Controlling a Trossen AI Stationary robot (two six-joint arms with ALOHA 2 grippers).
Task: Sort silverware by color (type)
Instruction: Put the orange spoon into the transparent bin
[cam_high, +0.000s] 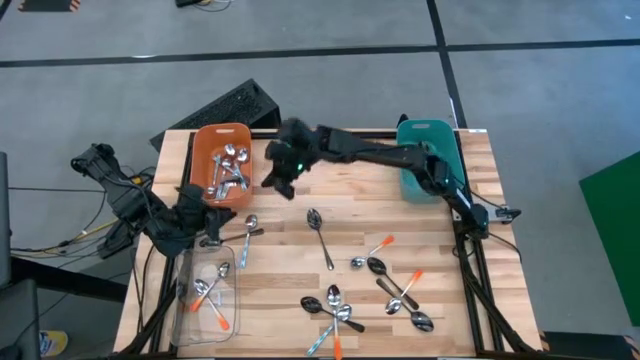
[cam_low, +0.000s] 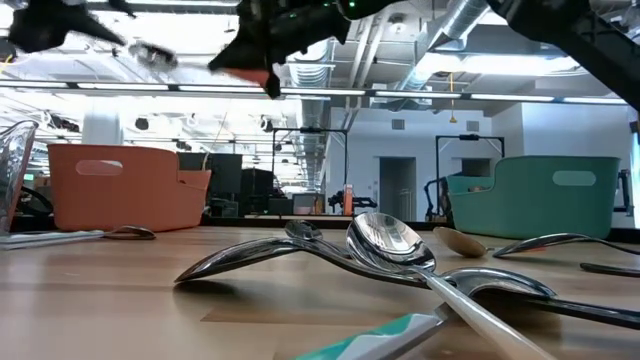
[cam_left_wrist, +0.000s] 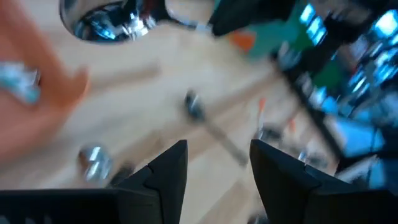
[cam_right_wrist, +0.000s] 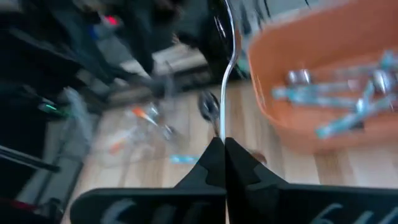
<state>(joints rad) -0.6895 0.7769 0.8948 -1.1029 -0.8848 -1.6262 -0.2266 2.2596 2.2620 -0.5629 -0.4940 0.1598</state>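
Note:
My right gripper (cam_high: 281, 178) hangs over the table beside the orange bin (cam_high: 205, 150), shut on a shiny silver spoon (cam_right_wrist: 229, 59). That bin holds several silver spoons (cam_high: 232, 168). My left gripper (cam_left_wrist: 214, 168) stands open and empty at the table's left side (cam_high: 203, 232), close to a silver spoon (cam_high: 248, 228) lying flat on the wood. More silverware lies flat on the table: a silver spoon (cam_high: 320, 236), orange-handled ones (cam_high: 375, 250) and dark ones (cam_high: 395, 285). My right gripper pinches the spoon's handle (cam_right_wrist: 219, 132) between its two fingertips. The spoon runs on forward past the fingers, along their line, with its bowl end (cam_left_wrist: 106, 18) farthest from them. It is lifted clear of the table and the bin.
A teal bin (cam_high: 425, 135) stands at the far right. A clear tray (cam_high: 190, 300) at the near left holds orange-handled spoons (cam_high: 210, 295). A cluster of mixed spoons (cam_high: 335, 310) lies near the front edge. A black, speckled block sits beyond the far edge.

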